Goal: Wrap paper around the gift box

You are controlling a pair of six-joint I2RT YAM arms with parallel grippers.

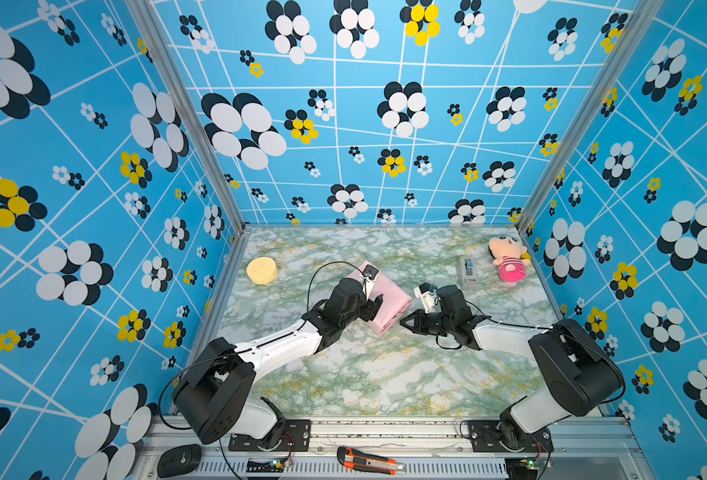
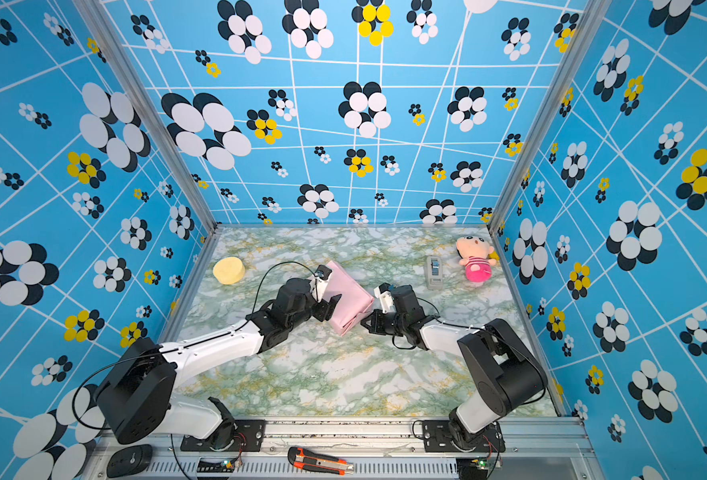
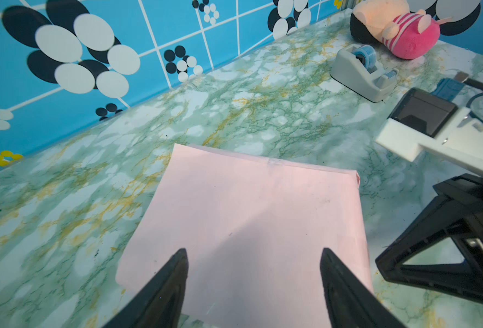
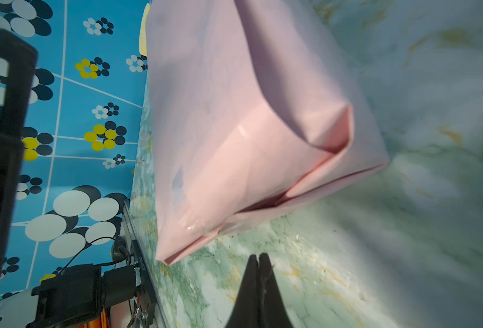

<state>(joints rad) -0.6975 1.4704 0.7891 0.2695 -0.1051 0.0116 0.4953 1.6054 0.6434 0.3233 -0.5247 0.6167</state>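
Setup is a green-and-white marble-look tabletop (image 1: 364, 374) boxed in by bright blue walls (image 1: 343, 124) covered in black, white and yellow flower blobs.

Smack in the middle sits the paper (image 1: 389, 301), pale pink side out and folded into a boxy parcel lying at an angle to the table edges. No navy shows anywhere, so the gift box itself is hidden; I can't see it under the wrap.

The left gripper (image 3: 253, 252) is spread wide, with both black fingers (image 3: 175, 272) poking out over the parcel's flat top. Whether they're actually touching the paper, can't tell from here.

The right gripper (image 4: 258, 255) has its jaws pressed together with nothing in them. It's low over the table and pointing at the parcel's near corner, close but with a strip of marble between them. From its wrist view that end of the parcel has folded flaps with a gaping pocket, plus a glossy patch near the corner that looks like tape.

Other stuff:
- A grey tape dispenser (image 1: 467, 272) is at the back right, just beside a pink plush doll (image 1: 508, 257).
- A pale yellow round disc (image 1: 262, 270) is at the back left.
- An orange-and-black utility knife (image 1: 368, 460) lies on the front rail.
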